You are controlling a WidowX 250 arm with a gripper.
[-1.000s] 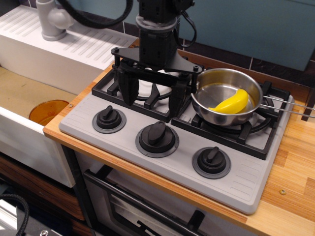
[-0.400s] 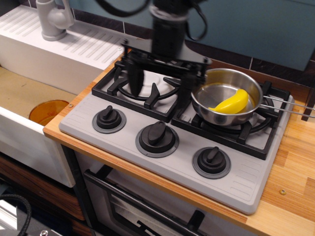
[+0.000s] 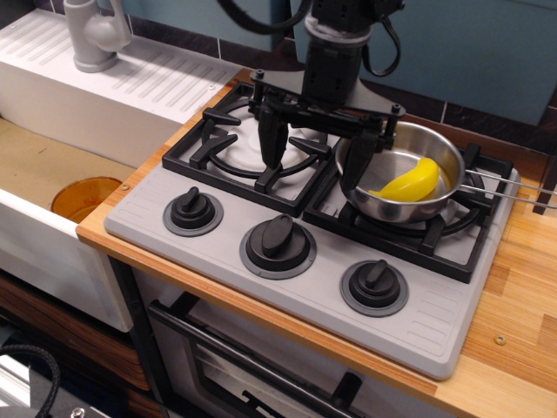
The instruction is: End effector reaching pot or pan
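- At the far left, a grey faucet point(image 3: 94, 35) stands on a white ribbed drainboard point(image 3: 130, 83), and an orange round dish point(image 3: 84, 197) lies low in the sink area; all are well apart from the work.
- Three black knobs point(image 3: 278, 239) line the grey stove front point(image 3: 261, 287), below the arm's path.
- The white burner plate point(image 3: 248, 148) on the left burner, which the end effector covered a second ago, now shows almost clear.
- The end effector point(image 3: 313, 148) has shifted right and slightly back since then; its fingers hang spread apart, holding nothing, the right one just at the near-left rim of the pan.
- The pan point(image 3: 402, 170) sits on the right burner grate point(image 3: 452, 235), a yellow curved object point(image 3: 409, 183) inside, its thin handle point(image 3: 509, 190) pointing right.
- I judge the reach nearly done; the raised rim and the grate bars beside the right finger are the likely snags.
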